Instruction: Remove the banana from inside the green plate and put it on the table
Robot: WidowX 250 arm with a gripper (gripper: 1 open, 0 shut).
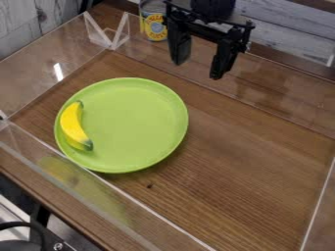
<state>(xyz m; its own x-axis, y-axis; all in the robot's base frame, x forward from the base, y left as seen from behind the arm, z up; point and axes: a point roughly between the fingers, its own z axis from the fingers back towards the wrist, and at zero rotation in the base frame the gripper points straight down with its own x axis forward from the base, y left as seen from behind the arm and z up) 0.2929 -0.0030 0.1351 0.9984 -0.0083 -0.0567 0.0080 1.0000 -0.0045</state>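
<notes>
1 banana (73, 126) lies in the green plate (144, 123); hand (201, 57) wide, empty.

The gripper (199, 56) points straight down, jaws spread wide; nothing seems held between them.

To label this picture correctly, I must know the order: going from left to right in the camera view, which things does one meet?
banana → green plate → end effector, open, above the bare table
</notes>
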